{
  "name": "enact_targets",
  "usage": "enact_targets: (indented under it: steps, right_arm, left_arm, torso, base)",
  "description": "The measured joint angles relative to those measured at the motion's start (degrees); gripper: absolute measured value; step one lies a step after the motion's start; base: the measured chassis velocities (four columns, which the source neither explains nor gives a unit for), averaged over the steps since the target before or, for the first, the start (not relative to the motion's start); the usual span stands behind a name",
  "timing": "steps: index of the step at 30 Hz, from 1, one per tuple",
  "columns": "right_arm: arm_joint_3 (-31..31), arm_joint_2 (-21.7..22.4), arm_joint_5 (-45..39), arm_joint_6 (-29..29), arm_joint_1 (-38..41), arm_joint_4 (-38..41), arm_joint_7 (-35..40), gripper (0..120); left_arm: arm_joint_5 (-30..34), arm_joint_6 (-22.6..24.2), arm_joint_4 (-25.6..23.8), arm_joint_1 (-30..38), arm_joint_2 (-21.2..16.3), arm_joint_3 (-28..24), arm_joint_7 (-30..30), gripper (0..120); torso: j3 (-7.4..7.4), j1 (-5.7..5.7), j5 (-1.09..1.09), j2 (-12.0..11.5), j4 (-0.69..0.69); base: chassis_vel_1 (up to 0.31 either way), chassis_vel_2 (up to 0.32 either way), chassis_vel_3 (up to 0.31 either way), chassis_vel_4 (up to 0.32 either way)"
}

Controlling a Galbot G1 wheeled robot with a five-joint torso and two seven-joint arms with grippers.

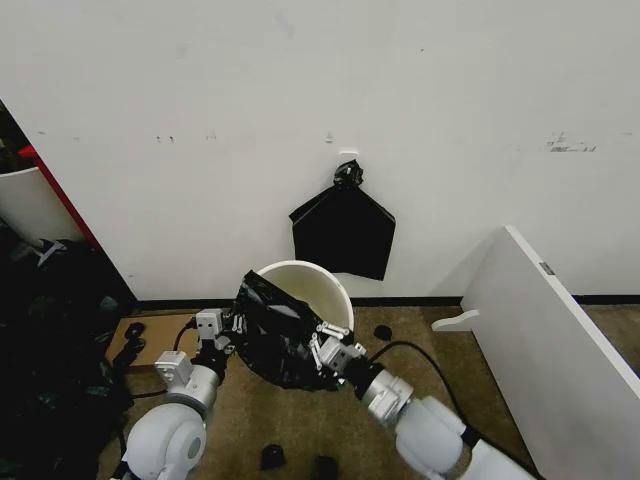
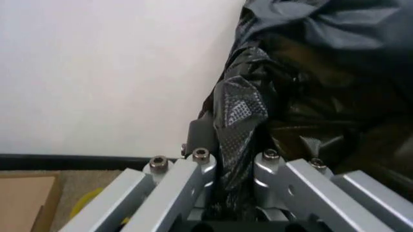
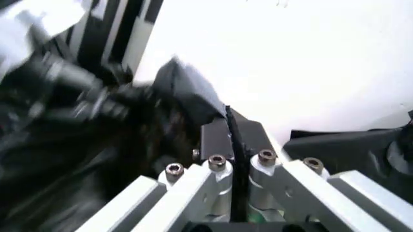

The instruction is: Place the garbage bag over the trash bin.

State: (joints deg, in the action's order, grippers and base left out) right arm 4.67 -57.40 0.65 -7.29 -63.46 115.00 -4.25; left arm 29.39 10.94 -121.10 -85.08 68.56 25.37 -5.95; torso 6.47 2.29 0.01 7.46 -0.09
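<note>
The trash bin (image 1: 312,283), round and white, stands on the floor against the wall. The black crinkly garbage bag (image 1: 278,338) hangs stretched between my two grippers just in front of the bin, and its upper edge overlaps the bin's near rim. My left gripper (image 1: 232,326) is shut on the bag's left edge; the left wrist view has a fold of the bag (image 2: 240,116) pinched in that gripper (image 2: 229,140). My right gripper (image 1: 321,347) is shut on the bag's right edge, seen as a thin black sheet (image 3: 193,96) clamped in it (image 3: 231,137).
A flat black bundle (image 1: 345,233) hangs from a wall hook above the bin. A large white slanted panel (image 1: 560,340) leans at the right. Cardboard (image 1: 128,340) and dark clutter (image 1: 50,340) lie at the left. Small black scraps (image 1: 272,457) dot the floor.
</note>
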Motion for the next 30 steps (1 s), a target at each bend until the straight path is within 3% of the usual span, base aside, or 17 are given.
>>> enact_targets:
  steps: [8,23,30]
  right_arm:
    - [-2.21,0.97,-15.96,-5.17,4.92,-7.27,-9.68,0]
    - [-5.73,0.34,-24.81,-8.71,9.39,-21.92,-20.72,0]
    - [-9.02,0.88,-32.37,-11.9,9.55,-28.13,-35.91,0]
  left_arm:
    - [-4.3,-1.15,0.08,-3.18,-2.13,0.59,4.23,4]
    - [-7.79,-7.17,-1.19,-6.94,-3.89,3.58,10.49,4]
    - [-4.18,-8.07,-1.96,-5.19,-3.87,4.03,12.3,4]
  torso:
    - [0.0,0.0,0.01,0.0,0.0]
    - [0.0,0.0,0.01,0.0,0.0]
    - [0.0,0.0,0.01,0.0,-0.01]
  base:
    - [0.0,0.0,0.0,0.0]
    - [0.0,0.0,0.0,0.0]
    - [0.0,0.0,0.0,0.0]
